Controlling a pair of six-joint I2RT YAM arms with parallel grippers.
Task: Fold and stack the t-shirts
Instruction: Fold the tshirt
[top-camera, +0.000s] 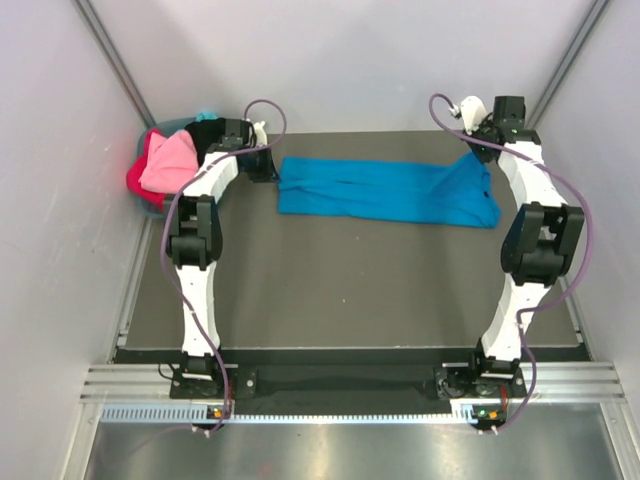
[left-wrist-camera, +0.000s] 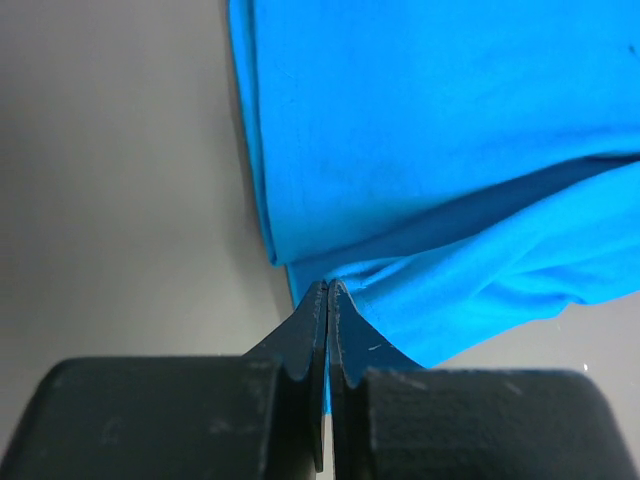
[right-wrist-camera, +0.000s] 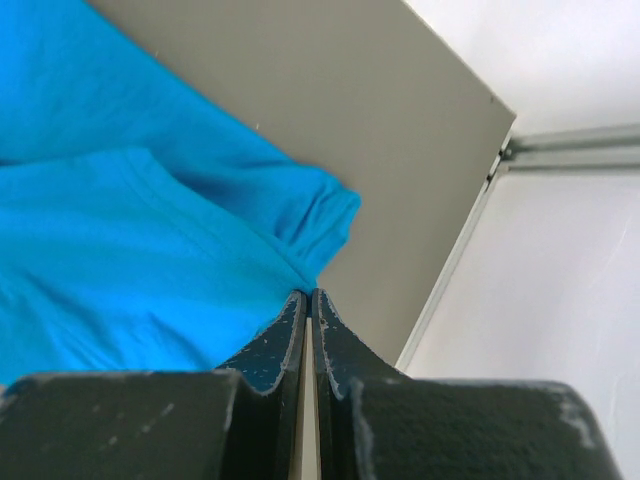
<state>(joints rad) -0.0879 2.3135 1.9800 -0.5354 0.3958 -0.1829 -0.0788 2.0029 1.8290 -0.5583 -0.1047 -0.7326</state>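
Note:
A bright blue t-shirt (top-camera: 380, 190) lies stretched in a long band across the far part of the table. At its left end my left gripper (top-camera: 272, 170) is shut on the cloth; the left wrist view shows blue fabric (left-wrist-camera: 420, 130) pinched between the jaws of the left gripper (left-wrist-camera: 328, 285). My right gripper (top-camera: 478, 152) is shut on the right end, which rises off the table toward it. In the right wrist view the shirt (right-wrist-camera: 120, 250) meets the tips of the right gripper (right-wrist-camera: 309, 293). A pink t-shirt (top-camera: 168, 165), a red one (top-camera: 135, 182) and a black one (top-camera: 205, 135) are heaped at the back left.
The heaped shirts lie in a teal basket (top-camera: 178, 124) beside the table's back left corner. The dark table mat (top-camera: 340, 290) extends toward the arm bases. White walls close in on both sides, and the table's right edge (right-wrist-camera: 470, 230) is near the right gripper.

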